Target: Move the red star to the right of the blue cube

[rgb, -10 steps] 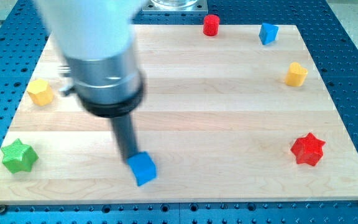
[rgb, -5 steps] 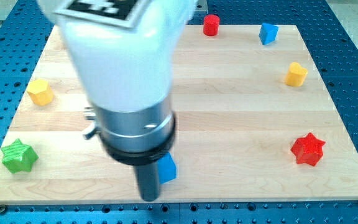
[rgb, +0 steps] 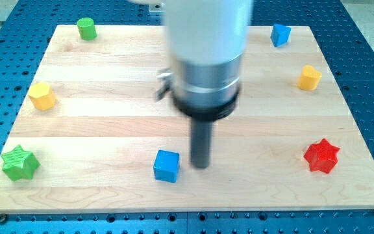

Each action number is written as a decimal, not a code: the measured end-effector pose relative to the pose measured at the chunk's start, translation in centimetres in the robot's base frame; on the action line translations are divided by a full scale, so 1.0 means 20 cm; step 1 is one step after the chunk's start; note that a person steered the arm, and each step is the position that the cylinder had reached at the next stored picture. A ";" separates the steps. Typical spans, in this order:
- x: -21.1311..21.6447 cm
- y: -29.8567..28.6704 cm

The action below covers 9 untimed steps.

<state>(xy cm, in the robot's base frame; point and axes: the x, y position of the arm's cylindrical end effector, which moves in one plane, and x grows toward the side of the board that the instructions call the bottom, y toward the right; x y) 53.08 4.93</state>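
The blue cube (rgb: 166,166), near the bottom edge of the wooden board (rgb: 109,130), serves as the landmark. Far to its left, by the board's left corner, sits a green star (rgb: 19,162). Up and left of the cube, near the left edge, lies a yellow block (rgb: 42,96) that looks hexagonal, though its shape is hard to make out. Farther up, by the top edge, stands a green cylinder (rgb: 86,28). Just right of the cube, apart from it by a small gap, my tip (rgb: 200,165) rests on the board; the arm ends in a bare rod with no fingers, and it holds nothing. Far up and right of the cube is a second blue block (rgb: 280,34) at the top edge, and below it a yellow block (rgb: 309,77). The red star (rgb: 321,156) lies well to the cube's right, about level with it, near the right edge.
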 end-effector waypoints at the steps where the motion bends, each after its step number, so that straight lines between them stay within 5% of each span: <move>1: -0.25 0.45; 3: -0.26 1.39; 4: -0.04 1.47; 6: 0.21 0.49; 8: 0.09 0.66; 9: 0.05 0.36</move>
<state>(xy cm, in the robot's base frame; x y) 54.10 12.10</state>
